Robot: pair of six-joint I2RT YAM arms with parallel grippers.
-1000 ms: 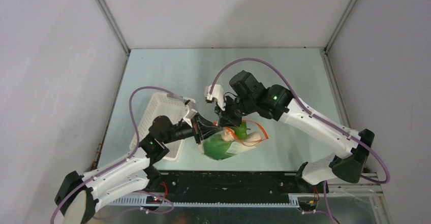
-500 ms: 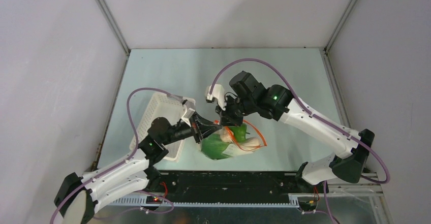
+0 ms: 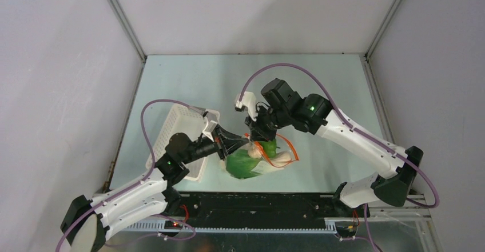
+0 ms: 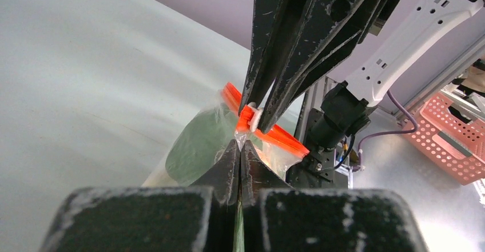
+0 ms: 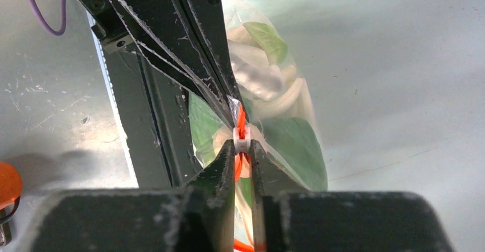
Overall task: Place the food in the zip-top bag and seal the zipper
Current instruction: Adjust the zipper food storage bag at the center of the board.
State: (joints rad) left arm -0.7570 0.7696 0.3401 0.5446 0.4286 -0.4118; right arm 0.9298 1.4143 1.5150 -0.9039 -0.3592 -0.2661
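Nudged slightly rightward, right pincer (image 5: 242,144) nips the zipper (image 4: 278,133) at its white end while left pincer (image 4: 238,146) clamps the filled zip-top bag's (image 3: 246,165) corner by the worktop's (image 3: 189,80) near edge; slide steadily, keeping the strip taut.

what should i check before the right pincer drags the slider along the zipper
1. Left pincer shut on the clear crinkly plastic bag at its mouth corner: ok
2. Right pincer shut on the small white slider: ok
3. Red-orange zipper strip sealed: not ok, it gapes in a loop past the slider
4. Green-leaved bok choy inside the bag, below the strip: ok
5. White perforated plastic basket emptied: cannot tell, the left arm covers part of it
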